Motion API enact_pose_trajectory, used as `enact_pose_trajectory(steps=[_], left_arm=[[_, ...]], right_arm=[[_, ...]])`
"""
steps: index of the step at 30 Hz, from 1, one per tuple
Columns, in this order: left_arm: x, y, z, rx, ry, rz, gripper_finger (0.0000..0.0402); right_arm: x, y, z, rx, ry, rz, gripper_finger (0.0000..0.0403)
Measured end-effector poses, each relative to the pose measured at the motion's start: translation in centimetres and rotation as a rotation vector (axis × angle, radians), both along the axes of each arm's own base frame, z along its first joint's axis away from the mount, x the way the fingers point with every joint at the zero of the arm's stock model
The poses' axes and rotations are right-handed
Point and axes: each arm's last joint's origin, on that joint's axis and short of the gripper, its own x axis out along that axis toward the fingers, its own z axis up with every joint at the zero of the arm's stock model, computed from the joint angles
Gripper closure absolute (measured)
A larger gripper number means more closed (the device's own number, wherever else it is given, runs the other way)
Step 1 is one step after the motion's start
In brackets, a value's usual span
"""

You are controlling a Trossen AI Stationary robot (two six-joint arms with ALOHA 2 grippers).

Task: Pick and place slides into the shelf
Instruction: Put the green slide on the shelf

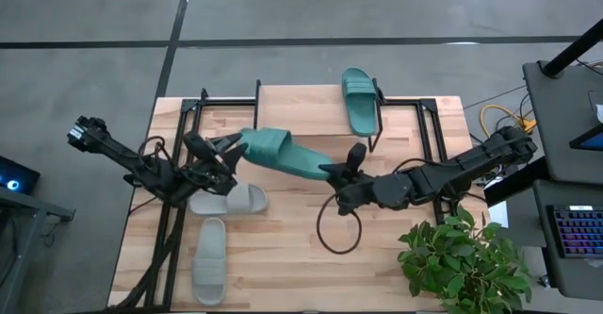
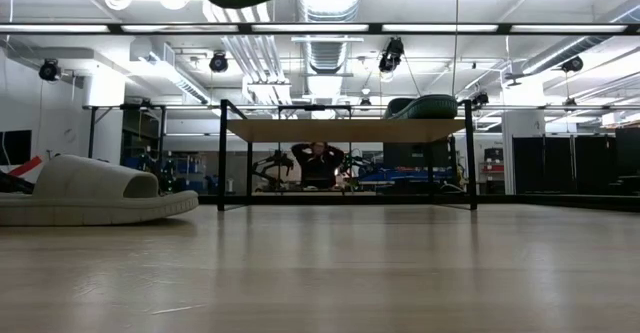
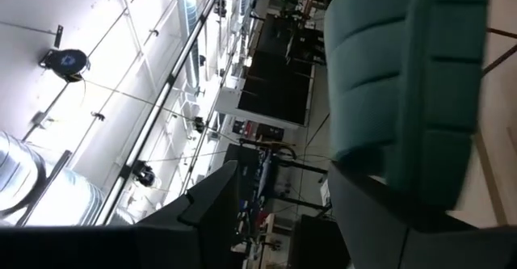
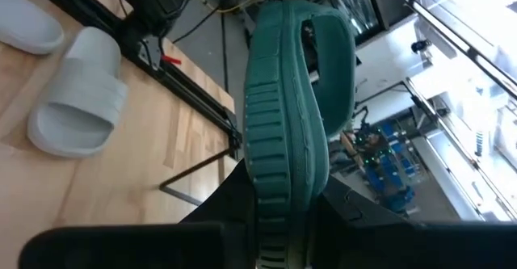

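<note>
Two dark arms reach over the wooden bench [image 1: 283, 267] from either side and meet at one teal slide [image 1: 283, 152] held above the boards between them. The shelf [image 1: 301, 98], a low rack with a light plank top and thin black legs, stands at the far edge of the bench; the second teal slide [image 1: 359, 100] lies on its right end, and the low view shows it up on the plank. Two grey slides rest on the bench at the near left: one grey slide [image 1: 229, 200] just beside the left arm, the other grey slide [image 1: 209, 260] nearer the front edge. A potted plant [image 1: 466, 262] sits at the near right corner, and a black cable loop [image 1: 339, 227] hangs from the right arm above the boards. The left gripper [image 1: 226, 150] has its fingers part open at the strap end of the raised teal slide. The right gripper [image 1: 341, 172] has its fingers closed on the sole at the opposite end, as its wrist view shows
</note>
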Motion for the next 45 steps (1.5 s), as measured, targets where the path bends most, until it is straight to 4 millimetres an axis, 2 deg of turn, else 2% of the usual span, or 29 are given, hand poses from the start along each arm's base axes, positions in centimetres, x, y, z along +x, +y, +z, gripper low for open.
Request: enact_pose_trajectory(steps=[8,24,33,45], left_arm=[[-0.1,0.1,-0.8,0.039,0.071,0.002,0.0227],[-1.9,1.1,0.2,-0.076,-0.056,0.017,0.0227],[-0.3,0.2,-1.5,-0.023,0.046,0.015,0.0227],[0.3,-0.1,-1.7,-0.125,-0.039,-0.033,0.0227]], right_arm=[[-0.5,0.2,0.3,0.003,-0.002,0.023,0.0348],[-2.2,-0.7,2.0,-0.034,-0.025,-0.055,0.0349],[-2.5,-0.6,2.4,-0.009,-0.029,0.054,0.0349],[-2.3,-0.4,2.0,-0.012,0.006,0.129,0.0349]])
